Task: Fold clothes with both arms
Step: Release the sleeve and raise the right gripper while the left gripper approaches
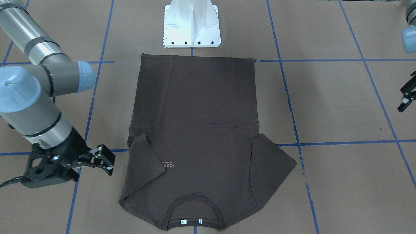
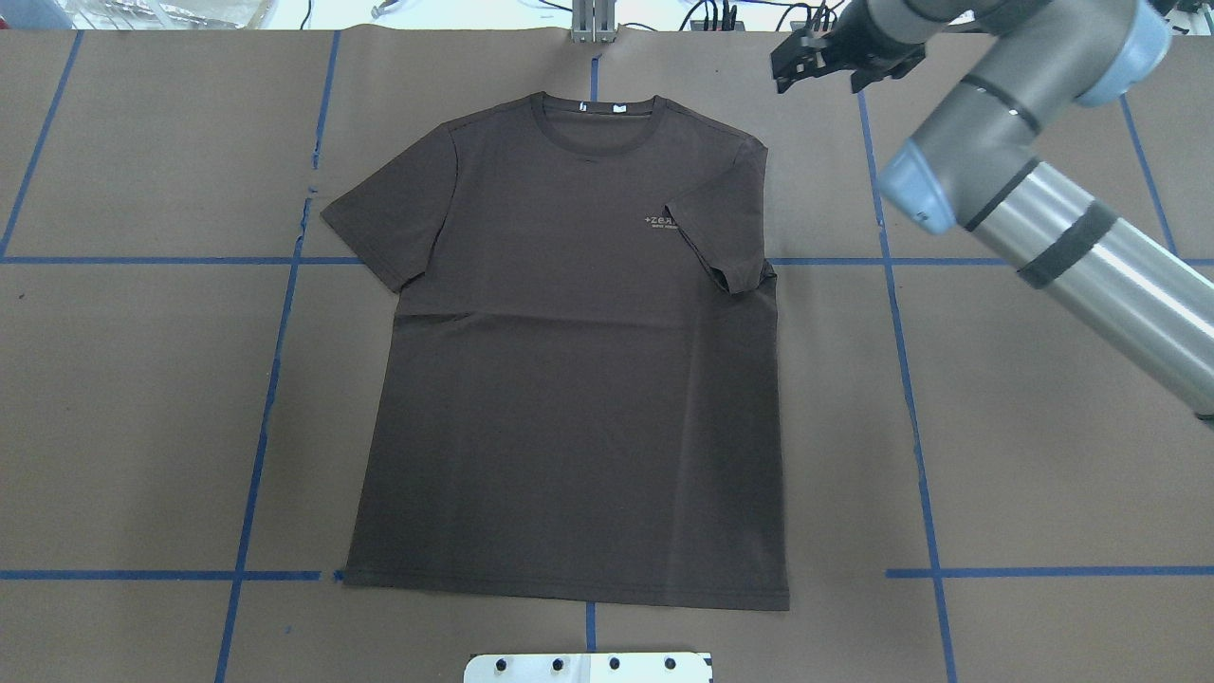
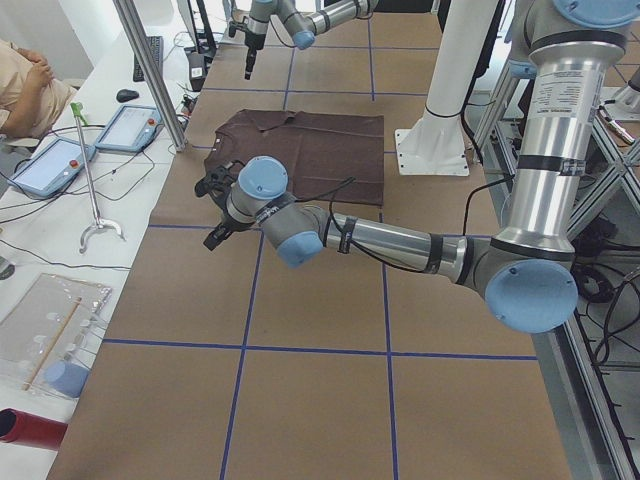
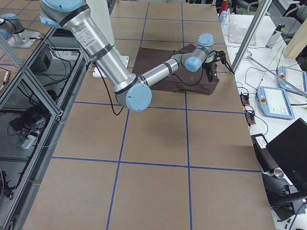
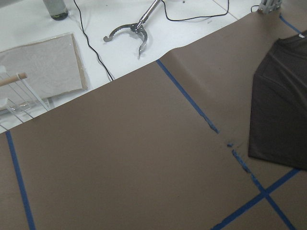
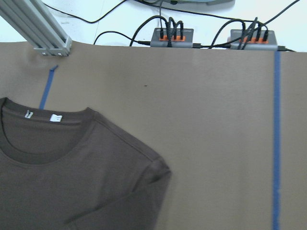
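Note:
The dark brown T-shirt (image 2: 569, 379) lies flat and face up in the middle of the table, collar (image 2: 596, 119) at the far edge. The sleeve on my right side (image 2: 721, 237) is folded in over the chest; the other sleeve (image 2: 379, 218) is spread out. My right gripper (image 2: 820, 71) hovers open and empty beyond the right shoulder, clear of the cloth; in the front view it (image 1: 109, 162) stands beside the folded sleeve. My left gripper (image 1: 406, 97) hangs far out to the left of the shirt (image 1: 195, 130). It is open and empty.
The white base pedestal (image 1: 191, 24) stands just behind the hem. Blue tape lines (image 2: 256, 455) grid the brown table cover. Past the far edge are an aluminium post (image 3: 150, 70), tablets (image 3: 130, 125), a grabber tool (image 5: 132, 31), power strips (image 6: 172, 36) and a seated person (image 3: 25, 85).

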Robot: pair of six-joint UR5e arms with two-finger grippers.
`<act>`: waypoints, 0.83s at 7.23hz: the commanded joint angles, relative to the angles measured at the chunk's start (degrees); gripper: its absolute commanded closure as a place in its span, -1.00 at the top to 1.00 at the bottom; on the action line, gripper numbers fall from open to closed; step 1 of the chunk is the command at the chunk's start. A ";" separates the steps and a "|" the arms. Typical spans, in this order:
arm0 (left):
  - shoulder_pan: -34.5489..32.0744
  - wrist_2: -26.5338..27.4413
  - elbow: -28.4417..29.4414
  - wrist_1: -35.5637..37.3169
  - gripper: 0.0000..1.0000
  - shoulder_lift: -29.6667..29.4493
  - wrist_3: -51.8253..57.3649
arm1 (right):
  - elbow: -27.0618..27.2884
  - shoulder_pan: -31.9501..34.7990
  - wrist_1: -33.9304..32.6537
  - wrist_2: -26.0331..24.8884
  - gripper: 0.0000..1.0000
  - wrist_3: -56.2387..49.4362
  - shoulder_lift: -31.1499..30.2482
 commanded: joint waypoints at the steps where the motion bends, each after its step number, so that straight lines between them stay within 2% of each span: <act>1: 11.77 12.98 3.23 -0.46 0.76 -6.19 -23.33 | 2.46 9.30 -0.64 8.47 1.00 -15.07 -8.02; 2: 15.56 16.51 5.52 -0.55 0.60 -8.58 -29.43 | 2.64 12.12 -0.29 11.72 1.00 -19.84 -10.75; 3: 19.86 20.11 7.54 -0.99 0.55 -10.61 -33.32 | 3.16 12.93 -0.19 12.36 1.00 -20.15 -12.00; 4: 23.30 22.76 12.00 -2.99 0.41 -13.84 -38.14 | 3.34 12.94 -0.11 12.28 1.00 -20.15 -12.18; 5: 25.77 25.92 17.00 -8.06 0.37 -15.27 -39.85 | 3.34 12.94 -0.11 12.10 1.00 -20.15 -12.44; 6: 26.84 26.73 19.23 -10.54 0.32 -15.46 -40.65 | 3.34 12.94 -0.11 11.93 1.00 -20.15 -12.80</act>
